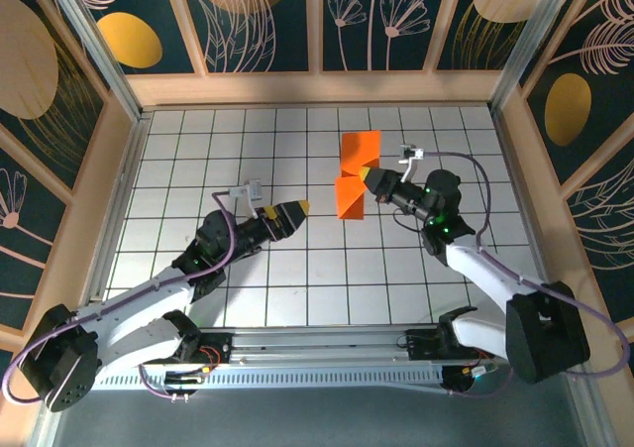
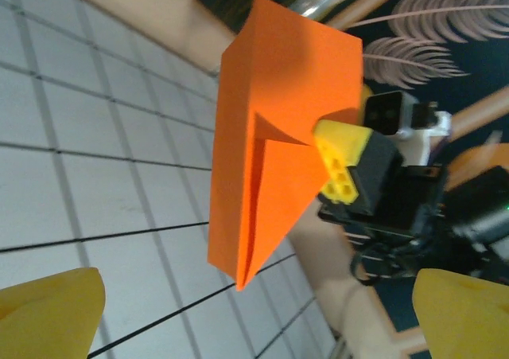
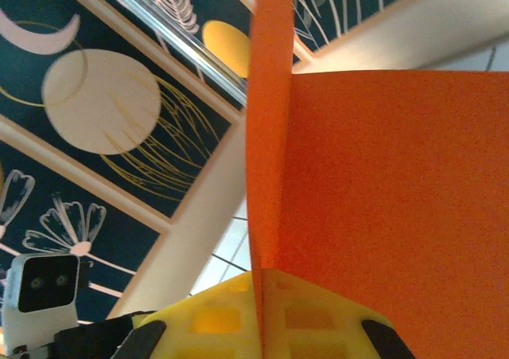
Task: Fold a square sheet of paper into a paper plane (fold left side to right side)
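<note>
White tiled surface crossed by dark grid lines, boxed in on three sides by pale wooden framing. Behind the framing, dark teal wall panels painted with gold discs and thin white leaves and flowers. Along the near edge, a metal rail carrying both arm bases.

Right of centre, toward the far side: orange paper, partly folded, creased into angled flaps narrowing to a point. Pinched at its right edge by the right tool, yellow fingers pressed fully together on a fold. Sheet raised on edge rather than lying flat. Lower tip possibly touching the tiles; hard to judge from above.

Left tool near the middle of the surface, left of the paper and apart from it, pointing toward it. Yellow fingertips spread wide, nothing between them.

From the left wrist: bare tiles between that tool and the paper, with the right arm's black wrist and small white camera just behind the sheet.
</note>
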Robot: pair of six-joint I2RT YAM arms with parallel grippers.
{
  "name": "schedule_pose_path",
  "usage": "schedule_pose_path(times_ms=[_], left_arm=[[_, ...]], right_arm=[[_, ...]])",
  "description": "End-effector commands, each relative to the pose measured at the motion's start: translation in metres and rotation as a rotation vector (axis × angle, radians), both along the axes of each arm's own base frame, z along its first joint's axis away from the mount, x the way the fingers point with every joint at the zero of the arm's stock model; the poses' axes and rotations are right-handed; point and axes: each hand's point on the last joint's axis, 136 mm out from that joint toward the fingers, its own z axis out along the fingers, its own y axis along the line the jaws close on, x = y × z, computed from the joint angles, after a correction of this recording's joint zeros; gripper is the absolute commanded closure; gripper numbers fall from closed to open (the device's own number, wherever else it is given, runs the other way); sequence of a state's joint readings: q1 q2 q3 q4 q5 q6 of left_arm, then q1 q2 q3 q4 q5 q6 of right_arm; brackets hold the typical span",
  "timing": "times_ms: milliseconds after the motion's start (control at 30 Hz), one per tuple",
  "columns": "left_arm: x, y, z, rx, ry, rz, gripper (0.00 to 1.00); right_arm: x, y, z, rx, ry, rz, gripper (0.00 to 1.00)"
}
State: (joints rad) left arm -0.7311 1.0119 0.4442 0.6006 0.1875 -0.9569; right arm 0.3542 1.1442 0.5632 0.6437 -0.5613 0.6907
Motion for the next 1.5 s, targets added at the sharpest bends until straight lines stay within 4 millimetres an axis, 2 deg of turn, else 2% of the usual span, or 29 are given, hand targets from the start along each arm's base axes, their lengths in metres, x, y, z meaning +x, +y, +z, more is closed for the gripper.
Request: schedule_pose_path(times_ms=[0,200,433,633,800,1133,1467], left_arm=[[-0.015,-0.014,0.048,-0.158,-0.102,-0.131,0.01],[-0.020,-0.037,0.063,-0.225,-0.112,-0.241,0.01],[-0.024,-0.074,0.060,-0.219,-0.089,-0.331,0.01],[-0.018,-0.090,0.055,-0.210,-0.066,-0.341,0.04],[-0.009,-0.092,0.055,-0.215,-0.043,-0.305,0.19],[-0.001,-0.082,0.040,-0.192,-0.003,-0.223,0.58],[-0.001,-0.074,0.034,-0.120,-0.005,-0.189,0.90]], right_arm=[[-0.015,0.004,0.031,0.049,-0.040,0.077,1.00],[-0.032,0.008,0.048,0.112,-0.029,0.153,1.00],[-0.043,0.015,0.060,0.173,-0.035,0.224,1.00],[-0.048,0.021,0.062,0.196,-0.036,0.255,1.00],[-0.049,0.027,0.060,0.198,-0.031,0.276,1.00],[-0.046,0.029,0.051,0.180,-0.015,0.265,1.00],[-0.040,0.022,0.042,0.087,-0.009,0.186,0.70]])
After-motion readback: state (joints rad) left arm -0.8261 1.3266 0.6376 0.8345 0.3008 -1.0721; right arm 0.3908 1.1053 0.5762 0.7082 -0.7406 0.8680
